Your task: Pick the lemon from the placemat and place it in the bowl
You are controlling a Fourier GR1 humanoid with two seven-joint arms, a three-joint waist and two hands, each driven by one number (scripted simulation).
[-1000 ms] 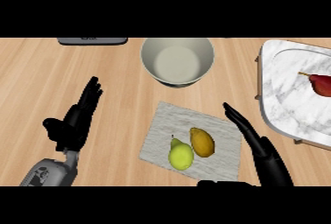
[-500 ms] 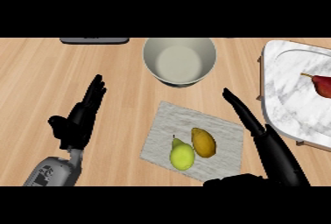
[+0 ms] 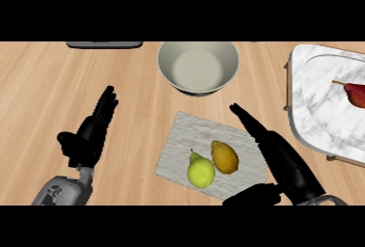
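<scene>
The placemat (image 3: pixel 206 152) lies at lower centre of the counter (image 3: pixel 50 87). On it, the lemon (image 3: pixel 224 156) sits just right of a pear (image 3: pixel 200 171). The bowl (image 3: pixel 198 65) stands above the placemat at upper centre. A tray (image 3: pixel 317 106) occupies the right edge.

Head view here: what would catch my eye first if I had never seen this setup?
Probably the two black hands: the right hand stretches straight-fingered along the right edge of a grey placemat, while the left hand rests open at the left. On the placemat lie two fruits side by side, a yellow-green one and an orange-brown one. Above them stands a white bowl, nothing in it.
</scene>
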